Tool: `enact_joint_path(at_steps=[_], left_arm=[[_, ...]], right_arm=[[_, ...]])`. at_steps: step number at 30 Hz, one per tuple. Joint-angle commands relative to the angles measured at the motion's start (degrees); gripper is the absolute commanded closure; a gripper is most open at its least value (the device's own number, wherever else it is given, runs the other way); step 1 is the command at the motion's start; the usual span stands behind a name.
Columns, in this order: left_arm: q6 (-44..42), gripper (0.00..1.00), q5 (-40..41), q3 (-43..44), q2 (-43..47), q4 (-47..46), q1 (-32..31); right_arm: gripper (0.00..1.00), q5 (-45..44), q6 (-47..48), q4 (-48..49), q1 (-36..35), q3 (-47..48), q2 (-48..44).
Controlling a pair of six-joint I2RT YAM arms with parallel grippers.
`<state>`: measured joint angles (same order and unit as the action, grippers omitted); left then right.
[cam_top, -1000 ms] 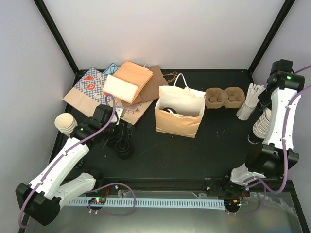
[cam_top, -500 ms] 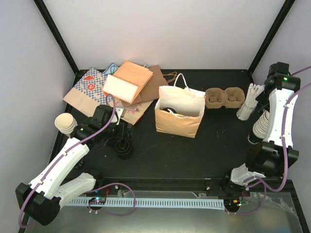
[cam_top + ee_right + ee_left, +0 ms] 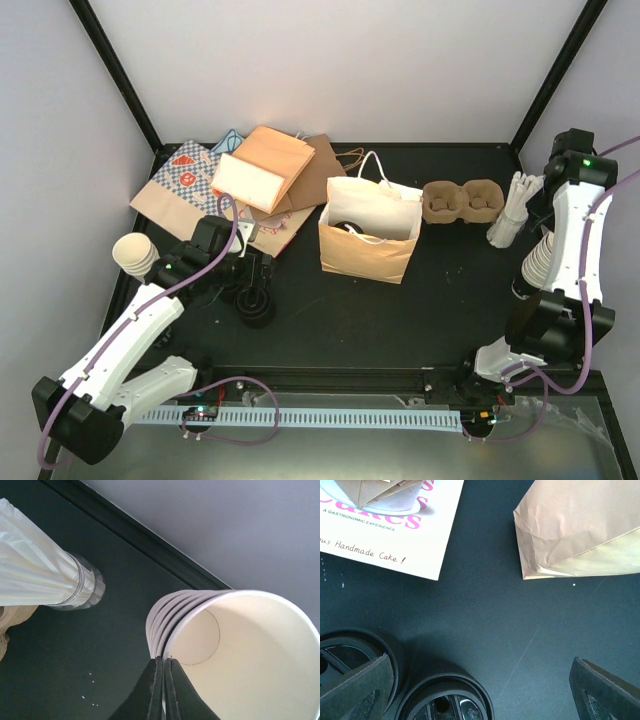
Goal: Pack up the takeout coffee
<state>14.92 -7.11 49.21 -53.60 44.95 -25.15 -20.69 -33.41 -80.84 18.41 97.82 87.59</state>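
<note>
A: The right gripper [image 3: 163, 665] is pinched on the rim of the lidless cup stack [image 3: 235, 645]; the left gripper [image 3: 480, 680] hangs spread above the black lids [image 3: 445, 702].

B: The pulp carrier [image 3: 462, 201] sits empty beside the paper bag [image 3: 368, 245] (well apart from both). Nested cups could lift together, stuck by friction.

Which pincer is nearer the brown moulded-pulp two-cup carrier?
Right. Right pincer grips the cream paper cup stack's rim, right of the carrier; left pincer hangs over black plastic lids, left of the brown paper bag.

Matt paper cups [image 3: 240, 645], rough pulp carrier [image 3: 462, 201], glossy plastic lids [image 3: 445, 700].
</note>
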Motion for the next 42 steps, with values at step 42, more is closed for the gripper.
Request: enact_joint_path(at_steps=[42], left_arm=[[-0.6, 0.01, 0.3, 0.0, 1.3, -0.9, -0.4]], right_arm=[[0.99, 25.9, 10.0, 1.9, 0.2, 9.8, -26.2]])
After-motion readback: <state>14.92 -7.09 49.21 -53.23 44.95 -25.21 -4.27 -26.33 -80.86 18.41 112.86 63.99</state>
